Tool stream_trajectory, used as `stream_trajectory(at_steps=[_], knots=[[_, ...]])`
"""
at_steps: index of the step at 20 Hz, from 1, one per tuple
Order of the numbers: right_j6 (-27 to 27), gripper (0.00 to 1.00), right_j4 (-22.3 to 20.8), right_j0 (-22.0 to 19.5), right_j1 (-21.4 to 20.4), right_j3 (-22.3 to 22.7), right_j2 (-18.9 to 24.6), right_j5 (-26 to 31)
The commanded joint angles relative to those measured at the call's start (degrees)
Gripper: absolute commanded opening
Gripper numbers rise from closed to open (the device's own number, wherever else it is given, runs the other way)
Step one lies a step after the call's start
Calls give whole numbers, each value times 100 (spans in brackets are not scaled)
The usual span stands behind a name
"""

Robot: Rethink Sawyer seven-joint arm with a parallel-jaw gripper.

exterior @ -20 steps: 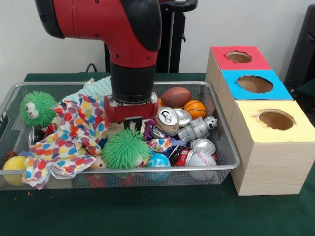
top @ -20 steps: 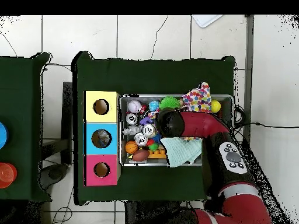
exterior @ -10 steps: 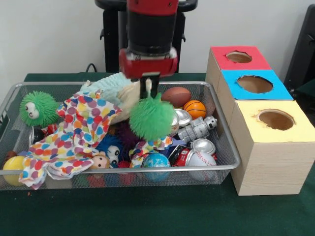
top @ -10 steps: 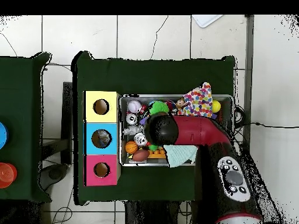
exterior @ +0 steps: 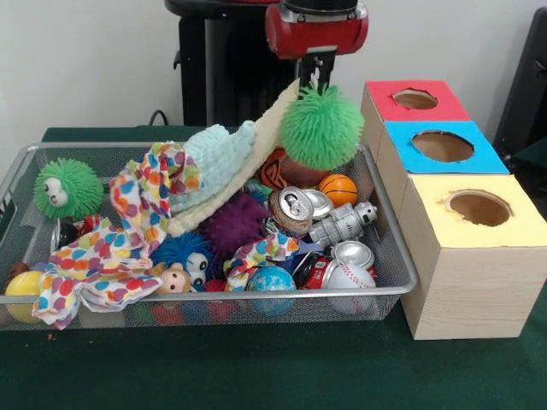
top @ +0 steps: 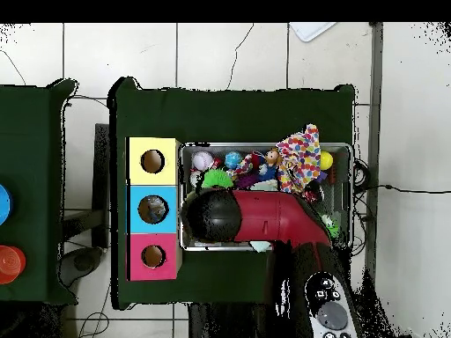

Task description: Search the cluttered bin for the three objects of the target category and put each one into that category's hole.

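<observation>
Gripper (exterior: pixel 313 75) hangs above the wire bin (exterior: pixel 389 248), jaws pinched onto the top of a green spiky ball (exterior: pixel 321 126); ball dangles over the bin's box-side corner, short of the box row. A cream cloth (exterior: pixel 256 145) rises toward the ball and may be snagged. Risk: cloth drags along or tugs the ball free before the blue-topped hole (exterior: pixel 442 146).

a spiky rubbery green ball (exterior: pixel 321 125) hangs below the fingers (exterior: pixel 313 70); beneath it, a wire-mesh metal bin (exterior: pixel 389 256) and shiny dented cans (exterior: pixel 291 209).
</observation>
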Motion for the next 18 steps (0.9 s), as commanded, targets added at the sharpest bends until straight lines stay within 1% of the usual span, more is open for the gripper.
stream_trajectory(at_steps=[1, 4, 5, 8, 11, 14, 18], knots=[[855, 0, 290, -114, 142, 623, 202, -184], [655, 0, 207, -183, 314, 545, 277, -335], [589, 100, 180, -206, 371, 519, 302, -386], [575, 100, 30, -204, 518, 390, 247, -558], [518, 100, 21, -250, 539, 365, 269, -597], [467, 100, 29, -259, 465, 284, 257, -498], [476, 100, 114, -317, 425, 292, 298, -505]])
